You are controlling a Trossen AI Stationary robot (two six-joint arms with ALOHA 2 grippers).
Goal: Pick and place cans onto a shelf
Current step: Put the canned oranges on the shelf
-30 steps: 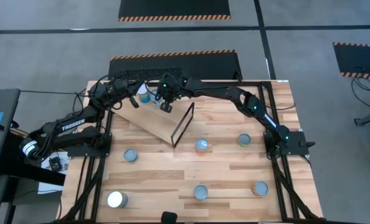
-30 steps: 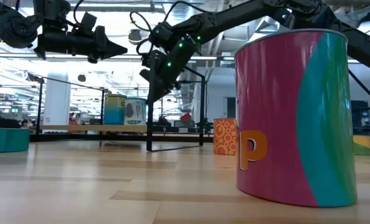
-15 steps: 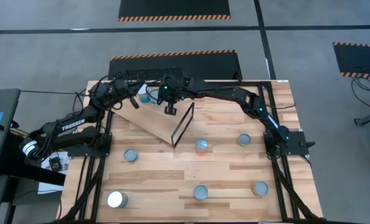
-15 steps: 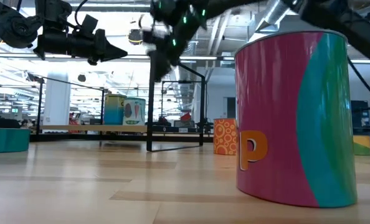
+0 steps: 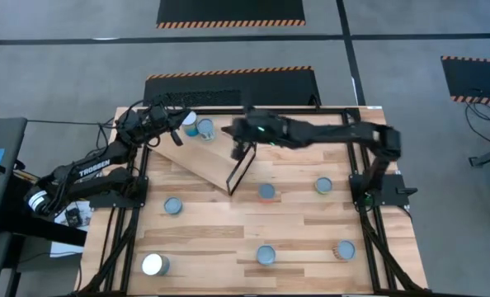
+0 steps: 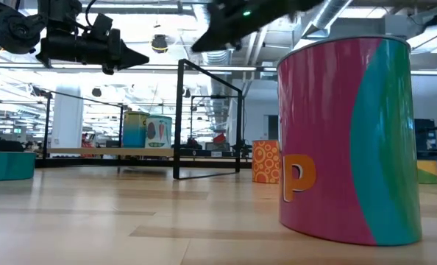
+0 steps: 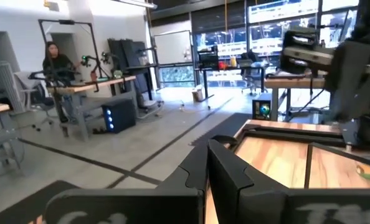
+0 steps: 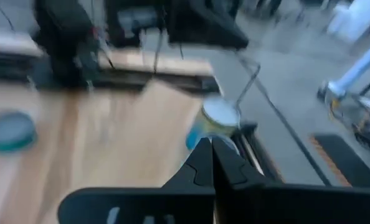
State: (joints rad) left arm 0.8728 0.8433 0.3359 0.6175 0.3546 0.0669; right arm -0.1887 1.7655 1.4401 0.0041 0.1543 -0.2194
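Observation:
Two cans, a white-topped one [image 5: 189, 124] and a blue-topped one [image 5: 205, 129], stand on the far end of the shelf [image 5: 204, 161], a tilted light-wood board with a black frame [image 5: 243, 165] at its near right end. In the low view they stand side by side [image 6: 135, 129] [image 6: 160, 131]. My right gripper [image 5: 236, 153] hangs shut and empty above the frame, to the right of both cans. My left gripper [image 5: 177, 134] hovers shut and empty above the shelf's far left corner, beside the white-topped can. Several more cans stand on the tabletop.
Loose cans stand on the table: an orange one [image 5: 266, 191], others at mid right [image 5: 323, 186], mid left [image 5: 172, 205], and along the near edge [image 5: 153, 264] [image 5: 266, 254] [image 5: 344, 249]. A pink and teal can [image 6: 343, 140] stands close before the low camera.
My right gripper has risen from beside the cans on the shelf and drawn back toward the table's right, over the black frame, tipping up toward level. Both cans stay upright on the shelf.

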